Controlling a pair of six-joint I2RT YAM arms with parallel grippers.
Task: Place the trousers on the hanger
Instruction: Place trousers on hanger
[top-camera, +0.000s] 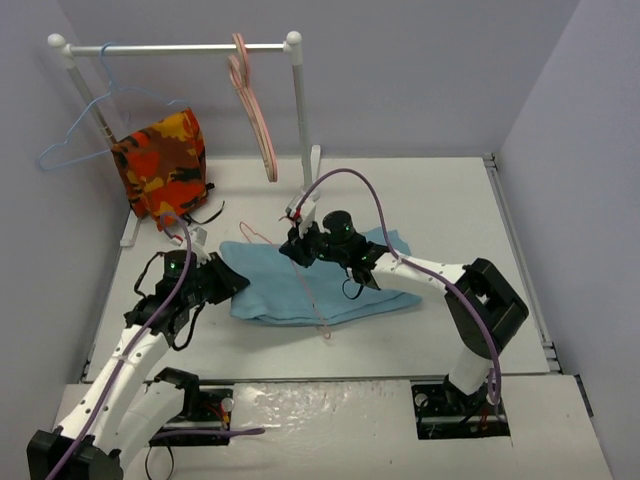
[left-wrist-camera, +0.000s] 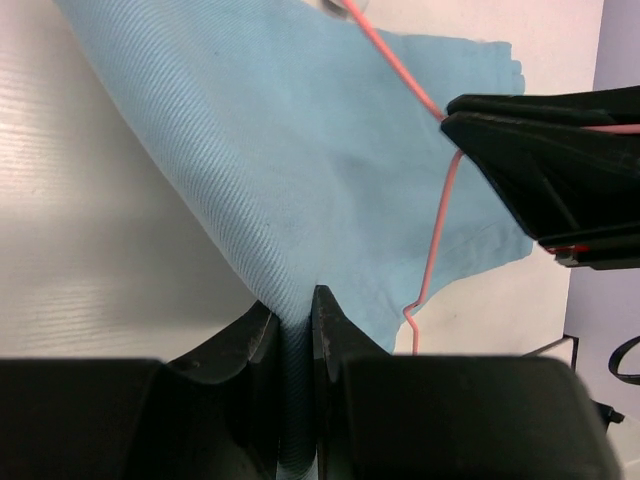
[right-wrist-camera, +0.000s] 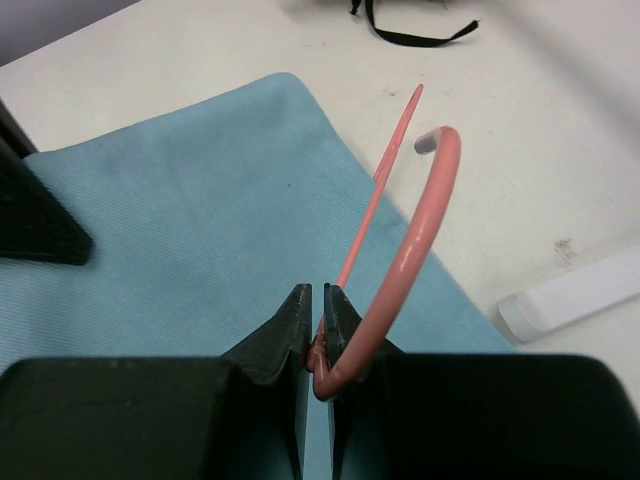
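Top external view shows the white table (top-camera: 440, 200) with the trousers (top-camera: 280, 285) spread flat at its centre and the hanger (right-wrist-camera: 420, 215) held above them. The left gripper (left-wrist-camera: 293, 305) pinches the fabric at the trousers' left edge, while the right gripper (right-wrist-camera: 315, 300) is pressed together on the hanger's wire at the base of its hook

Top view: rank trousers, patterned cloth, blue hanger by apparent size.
1. trousers: clearly largest.
2 or 3. patterned cloth and blue hanger: similar overall span, so not ranked. The hanger is only a thin wire outline and is partly hidden behind the cloth.
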